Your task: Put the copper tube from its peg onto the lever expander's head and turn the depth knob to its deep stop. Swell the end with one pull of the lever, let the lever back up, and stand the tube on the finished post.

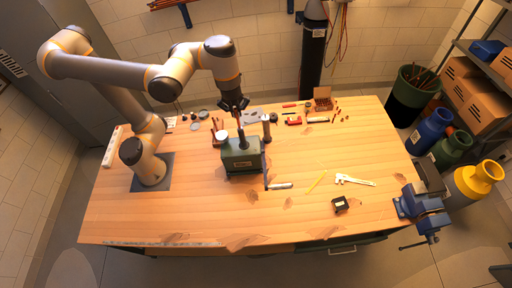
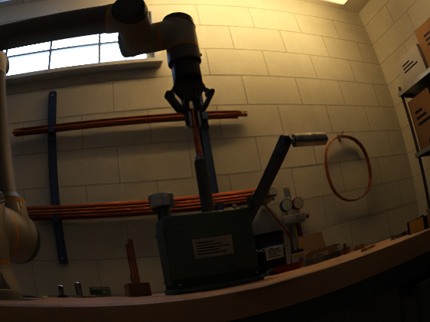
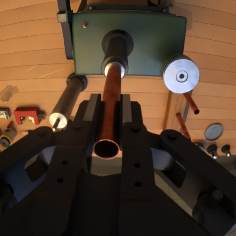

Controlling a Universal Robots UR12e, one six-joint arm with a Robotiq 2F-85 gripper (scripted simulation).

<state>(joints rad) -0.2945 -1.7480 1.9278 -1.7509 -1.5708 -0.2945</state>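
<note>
The copper tube [image 3: 110, 103] stands upright with its lower end at the tip of the expander's dark head [image 3: 116, 55], which rises from the green expander box [image 1: 241, 155]. My gripper [image 3: 108, 103] has its two fingers clamped on the tube's upper part, straight above the head [image 2: 202, 182]. The knurled depth knob [image 3: 180, 73] sits at the box's corner beside the head. The lever [image 2: 285, 157] stands raised, its silver handle [image 2: 309, 139] up in the air. The finished post [image 3: 66, 101], a dark cylinder with a silver top, stands behind the box.
A wooden peg block [image 3: 178, 107] with two more copper tubes stands beside the knob. A red clamp [image 3: 28, 114], small fittings and discs lie along the back of the bench. A yellow pencil [image 1: 315, 181], a caliper [image 1: 354, 180] and a blue vise [image 1: 422, 207] lie to the right.
</note>
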